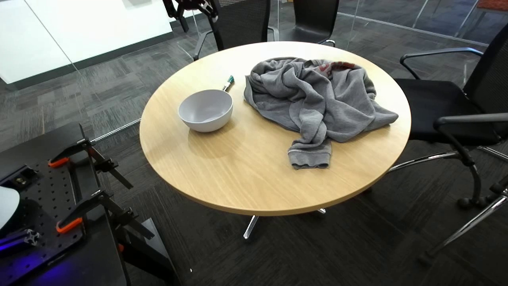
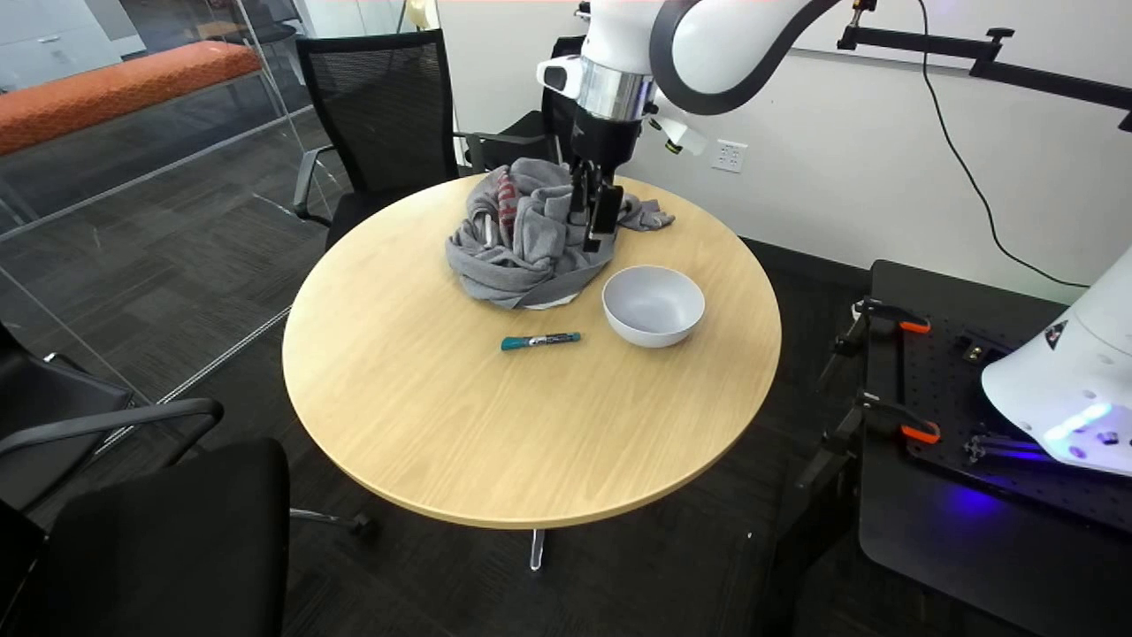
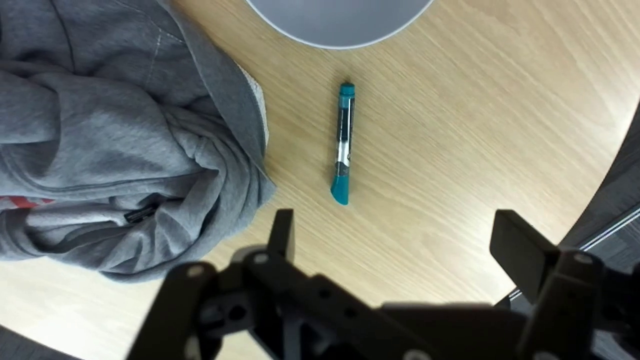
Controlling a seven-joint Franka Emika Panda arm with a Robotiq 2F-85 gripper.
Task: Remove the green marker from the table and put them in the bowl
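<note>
A green-teal marker lies flat on the round wooden table, between the grey sweatshirt and the bowl. In an exterior view the bowl hides part of the marker. The bowl is light grey, upright and empty; it also shows in an exterior view. In the wrist view the marker points toward the bowl, whose near part shows at the top edge. My gripper is open and empty, raised above the table. The marker's cap end lies just beyond the fingertips in the wrist picture, nearer the left finger.
A crumpled grey sweatshirt covers much of the table beside the marker and bowl; it fills the left of the wrist view. Black chairs stand round the table. The robot's black base stand with clamps is near the bowl side.
</note>
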